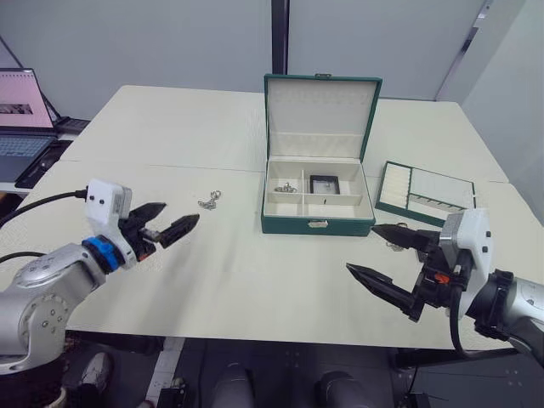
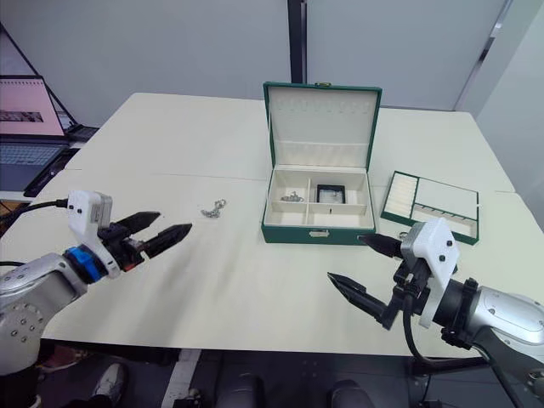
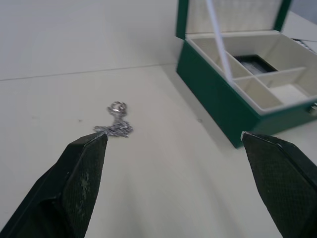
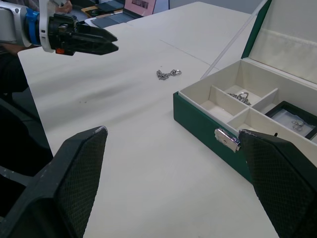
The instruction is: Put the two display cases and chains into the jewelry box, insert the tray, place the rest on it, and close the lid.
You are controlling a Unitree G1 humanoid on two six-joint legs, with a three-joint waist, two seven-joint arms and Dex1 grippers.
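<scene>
Cream bench (image 1: pixel 221 280) carries everything, its near half bare between the two arms.

Jewelry box (image 1: pixel 317 223) sits at bench centre, just beyond the right claw, open. Lid (image 1: pixel 321 116) stands upright at the back edge, cream lining facing the robot. Silver clasp on the front wall. Inside, dividers split the cream interior into compartments. One display case (image 1: pixel 324 184), black frame, lies flat in the rear right compartment. A silver chain (image 1: pixel 286 187) lies in the rear left compartment, just beside the case across a divider. Front compartments look empty.

Tray (image 1: pixel 425 193) rests on the bench to the right of the box, apart from it, green rim, cream lining, ridged rolls along its near-left side. It lies just beyond the right claw.

Left claw (image 1: pixel 174 223) hovers above the bench on the left, fingers parted, nothing between them, pointed toward the box. Right claw (image 1: pixel 382 253) hovers at the near right, fingers spread wide, empty, tips pointed leftward; the box's front right corner lies just beyond its upper finger.

Second chain (image 1: pixel 210 201), a small silver heap, lies on the open bench left of the box, between the left claw and the box, nearer the claw.
</scene>
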